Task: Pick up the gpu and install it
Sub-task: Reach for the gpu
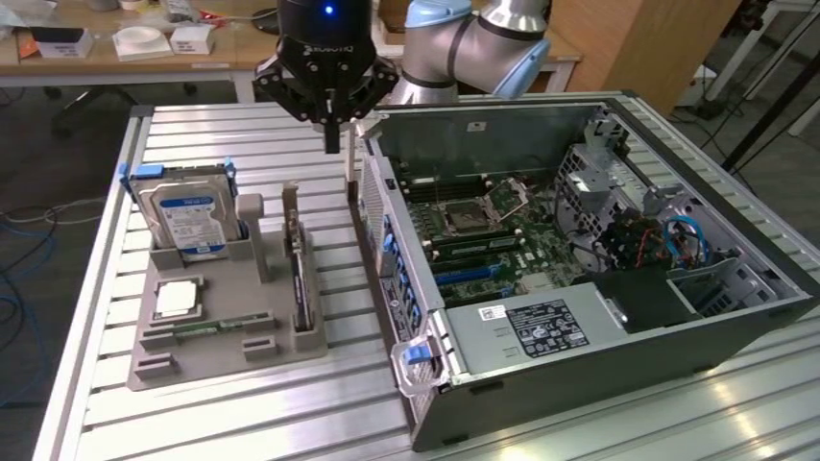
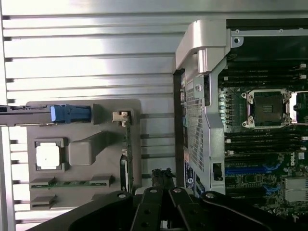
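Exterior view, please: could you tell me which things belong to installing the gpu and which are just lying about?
For the job:
gpu, on edge in the grey holder
open computer case
hand, shut, raised between holder and case

Lying about:
hard drive
processor
memory stick

The arm (image 1: pixel 513 38) is made of fat silver-grey tubes with round joints. One joint has a light blue cap (image 1: pixel 433 12). The gripper (image 1: pixel 332 144) is black all over. Its round body has a small blue light (image 1: pixel 328 10) at 12 o'clock, with white letters (image 1: pixel 321 48) at 6 o'clock from it. Black bars (image 2: pixel 144 211) with round pins (image 2: pixel 153 191) lead to two thin fingers (image 1: pixel 332 133).
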### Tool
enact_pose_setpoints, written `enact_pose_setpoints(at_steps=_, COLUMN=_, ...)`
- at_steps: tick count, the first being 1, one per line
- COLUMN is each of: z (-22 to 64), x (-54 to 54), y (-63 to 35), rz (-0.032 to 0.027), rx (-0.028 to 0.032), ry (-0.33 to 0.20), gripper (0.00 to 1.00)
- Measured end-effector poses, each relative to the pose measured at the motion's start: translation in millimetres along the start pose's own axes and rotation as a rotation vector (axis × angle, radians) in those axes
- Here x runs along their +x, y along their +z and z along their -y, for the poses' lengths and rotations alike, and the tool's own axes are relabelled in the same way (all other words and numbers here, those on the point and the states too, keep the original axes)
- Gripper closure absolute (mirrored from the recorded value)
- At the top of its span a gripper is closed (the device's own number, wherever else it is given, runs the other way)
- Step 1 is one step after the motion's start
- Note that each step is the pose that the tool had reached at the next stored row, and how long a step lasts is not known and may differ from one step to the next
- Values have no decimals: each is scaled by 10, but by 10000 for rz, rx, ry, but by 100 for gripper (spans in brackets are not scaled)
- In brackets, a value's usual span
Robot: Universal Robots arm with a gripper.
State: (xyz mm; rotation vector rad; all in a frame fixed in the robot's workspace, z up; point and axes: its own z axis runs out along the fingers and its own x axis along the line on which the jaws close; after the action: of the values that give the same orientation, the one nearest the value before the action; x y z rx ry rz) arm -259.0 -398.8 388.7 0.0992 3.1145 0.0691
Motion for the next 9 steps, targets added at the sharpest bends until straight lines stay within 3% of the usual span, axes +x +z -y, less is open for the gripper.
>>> enact_pose_setpoints(at_steps=9, z=8, x=125, y=3, rz=1, rx=-1, ry=0, gripper=89)
